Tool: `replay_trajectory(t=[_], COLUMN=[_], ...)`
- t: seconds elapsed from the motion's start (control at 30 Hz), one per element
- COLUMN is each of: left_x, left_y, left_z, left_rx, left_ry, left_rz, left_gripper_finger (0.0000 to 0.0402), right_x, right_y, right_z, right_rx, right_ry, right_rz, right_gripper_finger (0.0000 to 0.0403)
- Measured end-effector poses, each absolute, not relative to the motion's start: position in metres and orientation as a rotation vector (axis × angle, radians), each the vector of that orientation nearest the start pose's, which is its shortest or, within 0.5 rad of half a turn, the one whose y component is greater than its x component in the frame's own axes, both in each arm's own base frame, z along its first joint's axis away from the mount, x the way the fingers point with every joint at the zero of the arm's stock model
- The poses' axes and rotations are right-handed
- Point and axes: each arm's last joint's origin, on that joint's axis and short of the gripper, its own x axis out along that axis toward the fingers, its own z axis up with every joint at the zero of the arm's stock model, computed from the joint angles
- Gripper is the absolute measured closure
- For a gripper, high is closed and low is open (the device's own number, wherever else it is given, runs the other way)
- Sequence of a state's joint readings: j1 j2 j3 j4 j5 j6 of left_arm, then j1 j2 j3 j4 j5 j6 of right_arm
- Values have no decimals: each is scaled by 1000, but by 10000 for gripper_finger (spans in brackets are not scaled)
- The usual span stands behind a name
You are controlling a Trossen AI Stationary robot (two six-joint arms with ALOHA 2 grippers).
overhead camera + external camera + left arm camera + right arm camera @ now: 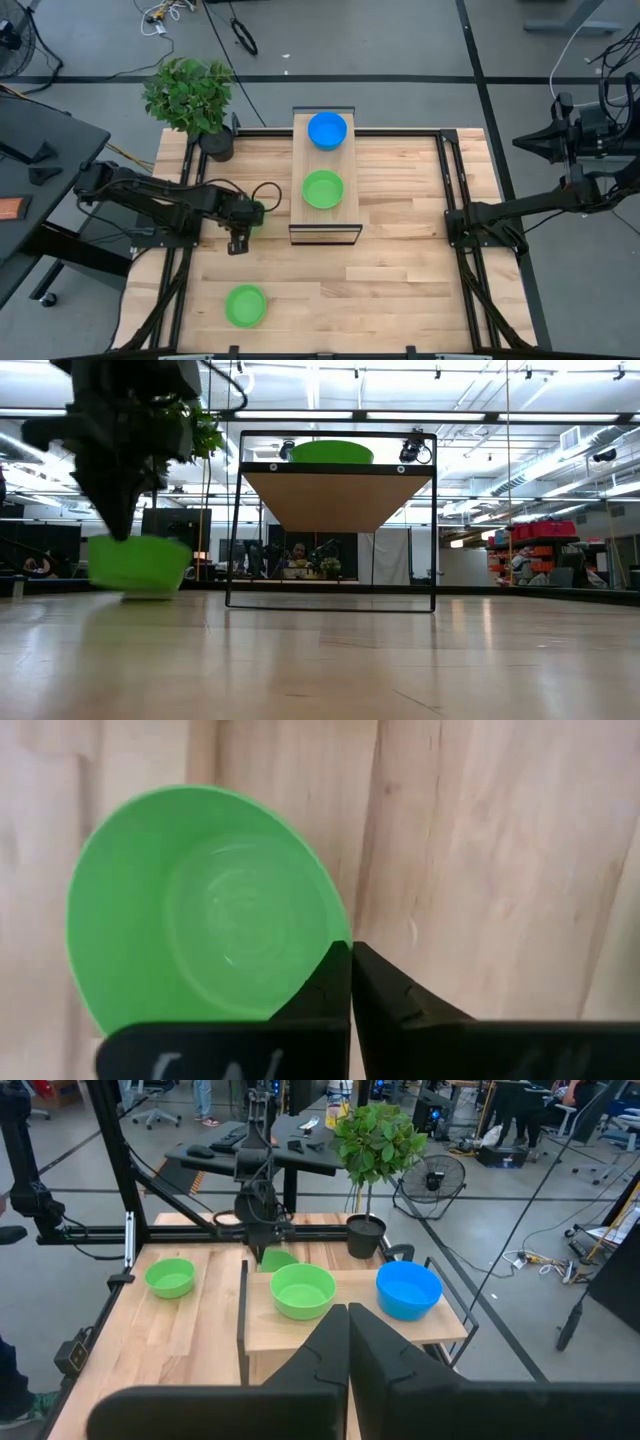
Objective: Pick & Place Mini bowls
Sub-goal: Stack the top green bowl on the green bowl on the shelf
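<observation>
On the counter (400,250), a green bowl (245,305) sits nearest at seven o'clock. At nine o'clock the left pincer (350,955) is clenched on another green bowl's rim (200,900), mostly hiding it from above. The right pincer (347,1320) waits clenched at three o'clock. Toward twelve, a raised shelf (325,165) carries a green bowl (323,189) and blue bowl (327,130); a potted plant (190,95) stands at eleven.

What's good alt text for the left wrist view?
The left end effector, fingers shut, pinches the rim of a green bowl seen from above. Pale wooden table fills the rest.
</observation>
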State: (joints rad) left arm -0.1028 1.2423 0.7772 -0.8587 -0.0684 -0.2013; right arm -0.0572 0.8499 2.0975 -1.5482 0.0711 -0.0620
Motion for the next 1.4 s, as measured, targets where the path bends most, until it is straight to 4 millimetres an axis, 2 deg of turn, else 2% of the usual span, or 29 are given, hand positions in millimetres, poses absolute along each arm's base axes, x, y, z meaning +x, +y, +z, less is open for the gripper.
replay_trajectory(t=[0.17,0.33,0.53,0.73,1.1,1.27,1.4], left_x=[210,216,221,236,279,300,314], left_y=[-18,-17,-15,-12,0,-1,-3], left_z=[233,273,324,363,401,407,404], left_rx=[11,90,187,283,495,580,601], left_ry=[1289,1236,1117,1021,966,949,952], left_rz=[121,145,150,120,36,-15,-81], left_gripper_finger=[400,401,401,401,401,401,401], right_x=[-41,-41,-41,-41,-41,-41,-41], right_y=[0,0,0,0,0,0,0], right_z=[525,525,525,525,525,525,525], right_rx=[-64,-64,-64,-64,-64,-64,-64], right_ry=[305,304,305,305,305,305,305], right_rz=[-118,-118,-118,-118,-118,-118,-118], right_gripper_finger=[396,396,396,396,396,396,396])
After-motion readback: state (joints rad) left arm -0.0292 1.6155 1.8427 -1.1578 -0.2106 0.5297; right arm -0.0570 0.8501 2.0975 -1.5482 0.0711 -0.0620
